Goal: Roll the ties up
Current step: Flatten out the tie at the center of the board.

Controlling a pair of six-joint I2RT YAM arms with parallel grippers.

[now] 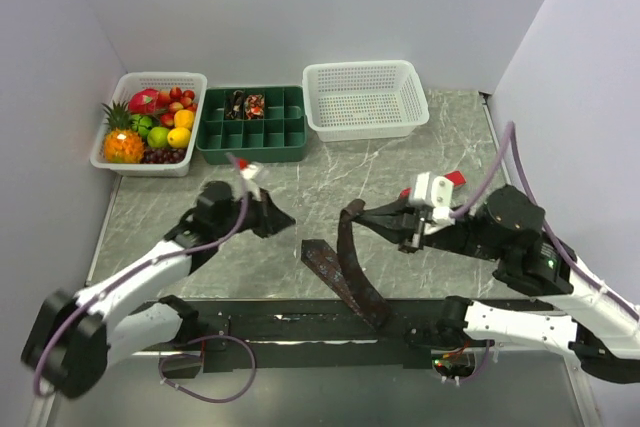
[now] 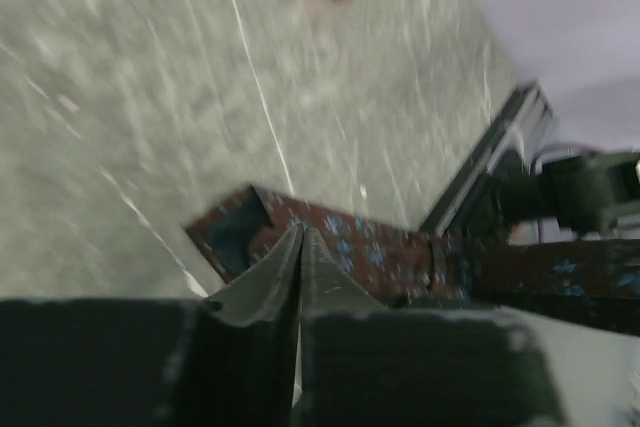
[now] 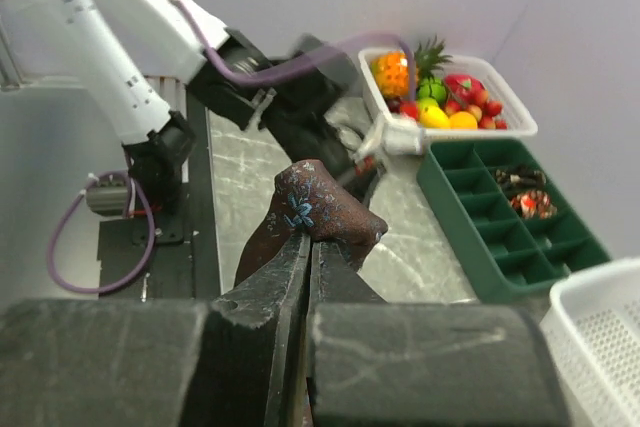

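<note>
Right hand (image 3: 306,239): fully closed, pinching one end of the tie (image 1: 355,267), lifted off the worktop (image 1: 420,162).
Tie: the rest trails toward the near edge between the arms, free end lying flat.
Left hand (image 2: 300,239): fingers together, short of that free end and above it. View's blurred, but the fingers hold no fabric.

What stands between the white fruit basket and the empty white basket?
A dark green compartmented plastic tray, shown in the top view.
</note>
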